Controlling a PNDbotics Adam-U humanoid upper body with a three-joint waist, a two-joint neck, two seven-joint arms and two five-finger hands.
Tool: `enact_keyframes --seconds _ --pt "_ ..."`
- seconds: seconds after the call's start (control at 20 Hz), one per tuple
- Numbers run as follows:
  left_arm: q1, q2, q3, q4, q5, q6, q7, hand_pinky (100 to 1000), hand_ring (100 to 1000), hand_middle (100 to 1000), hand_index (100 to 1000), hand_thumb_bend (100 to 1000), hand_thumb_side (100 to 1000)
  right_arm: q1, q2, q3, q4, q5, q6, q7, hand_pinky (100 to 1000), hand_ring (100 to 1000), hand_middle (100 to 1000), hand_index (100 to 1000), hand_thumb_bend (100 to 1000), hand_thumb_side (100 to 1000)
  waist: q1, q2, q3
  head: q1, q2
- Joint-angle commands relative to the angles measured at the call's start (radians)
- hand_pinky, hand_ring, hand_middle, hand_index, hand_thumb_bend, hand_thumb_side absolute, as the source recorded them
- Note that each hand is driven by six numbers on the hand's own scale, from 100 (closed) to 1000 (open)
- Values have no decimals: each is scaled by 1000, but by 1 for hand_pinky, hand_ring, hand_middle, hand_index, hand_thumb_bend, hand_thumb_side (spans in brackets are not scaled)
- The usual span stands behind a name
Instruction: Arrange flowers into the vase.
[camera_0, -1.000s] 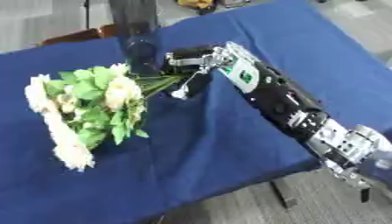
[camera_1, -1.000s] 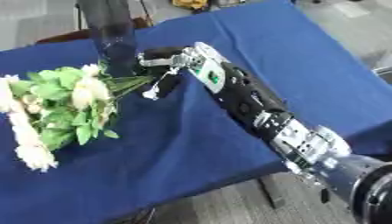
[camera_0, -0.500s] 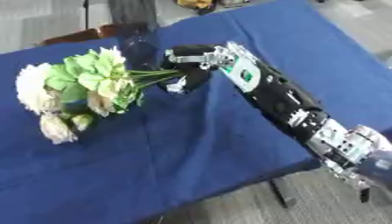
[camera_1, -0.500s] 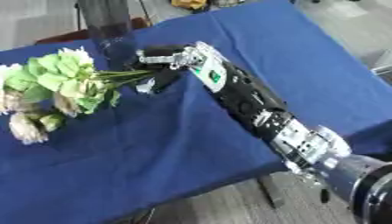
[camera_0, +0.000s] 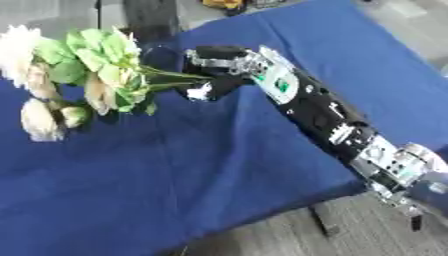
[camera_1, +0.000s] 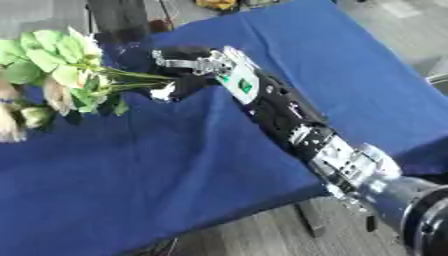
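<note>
- The bouquet is now seen raised off the blue table, where a second ago it was lying flat at the left of the frame; the heads have swung up toward the upper left
- From this it is judged that the lift is still under way and the stems are being turned for insertion
- The green stems are grasped by the right hand, fingers curled round them, at upper centre
- The blooms are held out to the left of the hand, the stems roughly level
- The dark vase is seen at the top edge, just behind hand and bouquet
- The left hand is not shown in either view
</note>
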Motion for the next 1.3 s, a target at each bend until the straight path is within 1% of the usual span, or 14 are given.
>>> enact_keyframes --seconds 0.05,0.1,0.35,0.45,0.5,0.75,0.85,1.1,1.3 --pt "-7 12 9 -16 5 -2 -1 535 559 614 827 300 968 -12 -31 -15 -31 -25 -7 -25 100 253 100 408 100 748 14 1 1 -2 5" --pt "-7 12 10 -16 5 -1 -1 535 559 614 827 299 968 -12 -30 -18 -34 -31 -5 -33 100 246 100 389 100 774 14 0 1 -2 5" --pt "-6 12 10 -16 5 -2 -1 535 560 615 827 299 968 -11 -36 -32 -67 -101 31 -71 100 228 100 342 100 814 15 -2 -1 -2 5" --pt "-6 13 10 -16 5 -2 -1 535 560 615 827 299 968 -11 -41 -36 -85 -133 52 -80 100 226 100 339 100 816 15 -2 -1 -3 5" --pt "-6 13 10 -16 5 -2 0 525 559 614 827 298 966 -11 -43 -38 -92 -149 61 -82 100 222 100 334 100 798 15 -3 -2 -3 5" --pt "-9 14 14 -19 7 -7 5 511 558 614 827 299 962 -7 -50 -54 -130 -223 110 -96 100 216 100 328 100 805 15 -6 -4 -3 5" --pt "-9 15 16 -20 7 -8 7 484 556 614 826 298 958 -5 -52 -64 -139 -245 126 -110 100 208 100 321 100 813 16 -7 -4 -5 5" --pt "-9 18 31 -20 3 -12 34 499 561 611 823 304 951 3 -52 -87 -155 -304 159 -163 100 191 100 303 100 831 16 -10 -7 -5 5" --pt "-6 19 37 -17 -5 -11 51 499 560 610 823 303 952 5 -57 -113 -183 -363 177 -225 100 172 100 289 100 835 15 -14 -11 -5 5"
